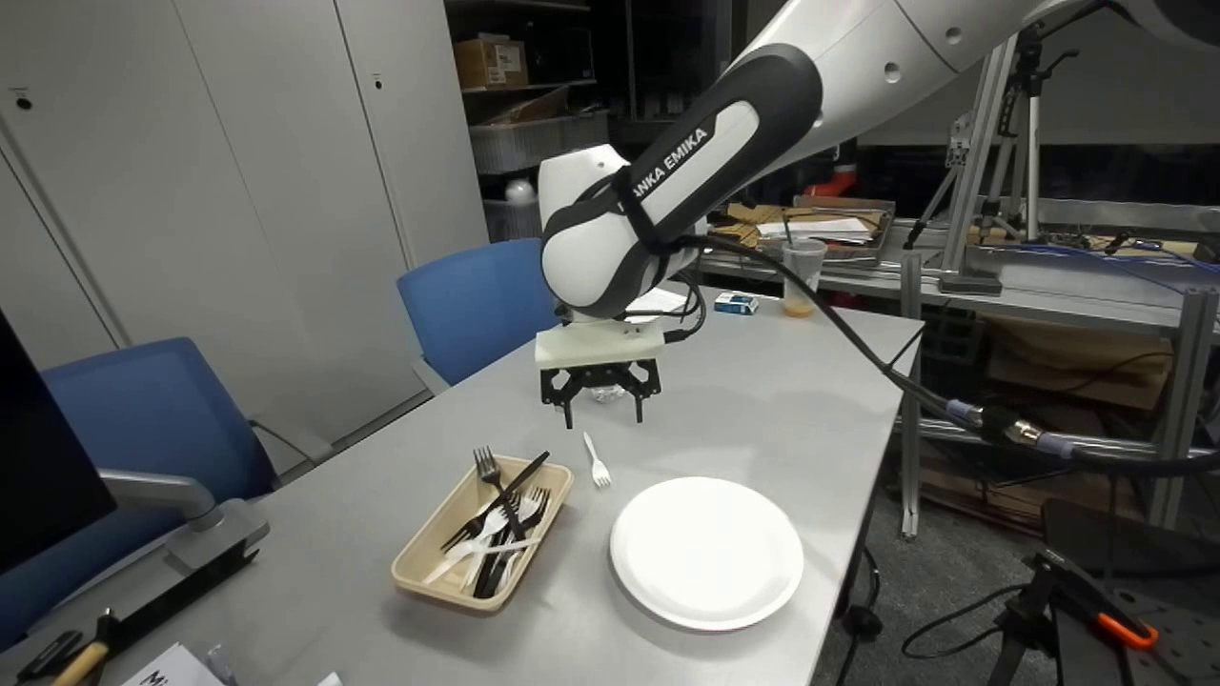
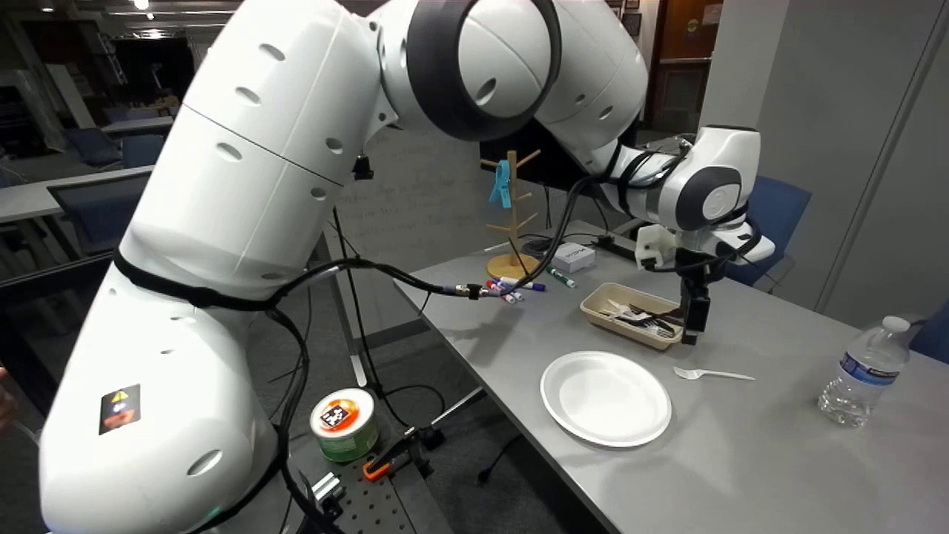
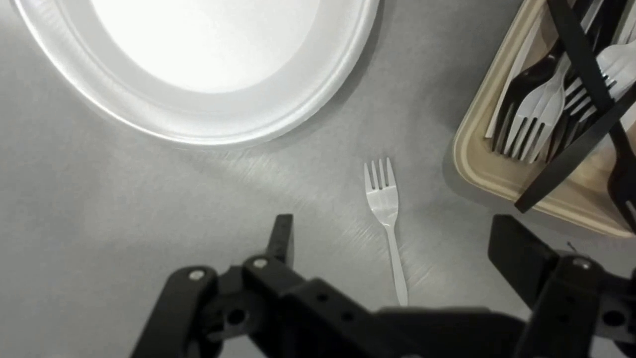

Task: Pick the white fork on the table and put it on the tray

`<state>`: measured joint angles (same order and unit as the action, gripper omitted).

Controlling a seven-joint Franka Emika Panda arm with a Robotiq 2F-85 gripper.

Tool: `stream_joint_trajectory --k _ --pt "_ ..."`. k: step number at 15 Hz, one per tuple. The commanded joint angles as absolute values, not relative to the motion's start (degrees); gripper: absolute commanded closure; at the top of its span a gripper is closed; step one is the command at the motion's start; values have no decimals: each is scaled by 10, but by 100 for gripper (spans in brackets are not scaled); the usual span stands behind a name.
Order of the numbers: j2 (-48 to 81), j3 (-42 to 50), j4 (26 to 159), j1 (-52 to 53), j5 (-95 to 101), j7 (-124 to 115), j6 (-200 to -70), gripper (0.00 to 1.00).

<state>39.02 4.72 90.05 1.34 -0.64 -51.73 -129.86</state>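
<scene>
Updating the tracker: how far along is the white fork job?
Done: no transfer step yet; the white four-tined fork lies on the grey table. In hand: apparently alignment; the open gripper holds nothing, its jaws flanking the fork in the wrist view. Left: grasp, lift, place in the tan tray.

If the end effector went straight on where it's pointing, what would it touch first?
Probably the tabletop, either side of the white plastic fork: the end effector points down, open, that fork framed in its gap in the wrist view. Depth is unclear; the tan tray sits close.
</scene>
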Motion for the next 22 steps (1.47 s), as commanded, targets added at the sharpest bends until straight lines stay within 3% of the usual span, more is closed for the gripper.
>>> stream_joint_trajectory --k 1,22 --pt "438 58 846 12 -33 -529 -1298 0" --pt "607 73 655 -6 -45 -537 -1273 0"
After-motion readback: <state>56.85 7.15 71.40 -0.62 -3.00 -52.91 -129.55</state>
